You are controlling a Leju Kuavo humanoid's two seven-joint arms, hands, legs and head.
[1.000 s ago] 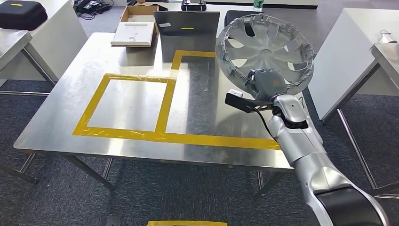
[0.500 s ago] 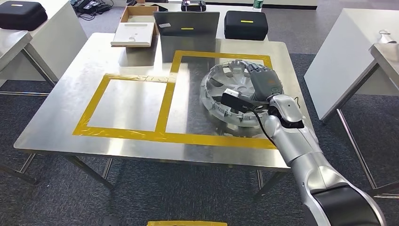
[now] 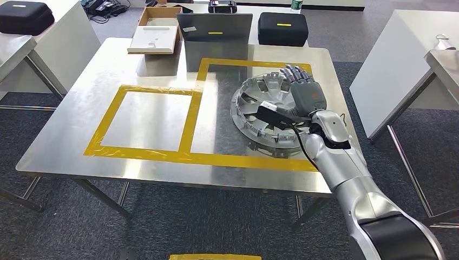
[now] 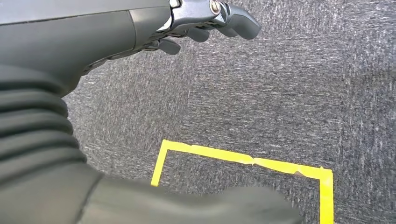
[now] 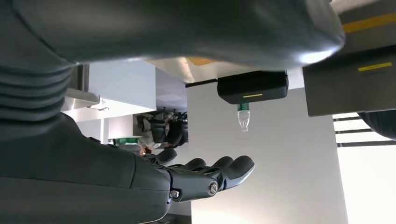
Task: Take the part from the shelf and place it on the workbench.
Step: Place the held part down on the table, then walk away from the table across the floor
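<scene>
Wheel cover (image 3: 265,116), the silver spoked part of the task, lies flat on the steel workbench (image 3: 76,135) right of centre in the head view, inside the right-hand rectangle of yellow tape (image 3: 238,159). The right hand (image 3: 303,92) is above its far right rim with fingers (image 3: 295,73) straight and spread, holding nothing; the right wrist view shows the same flat, extended fingers. The left hand (image 4: 205,16) hangs over grey carpet in its wrist view, its fingers loosely curled around nothing.

By its look the cover is thin moulded plastic: probably light, fairly stiff across the face but springy at the rim, with clip tabs around the edge that could snap if squeezed hard. Its smooth finish may slide on bare steel. The open slots between the spokes and the outer rim look like the best places to grip. With the part down and released, the placing appears done.

At the top of the frame sit a black case (image 3: 283,28) and a white box (image 3: 155,38).
</scene>
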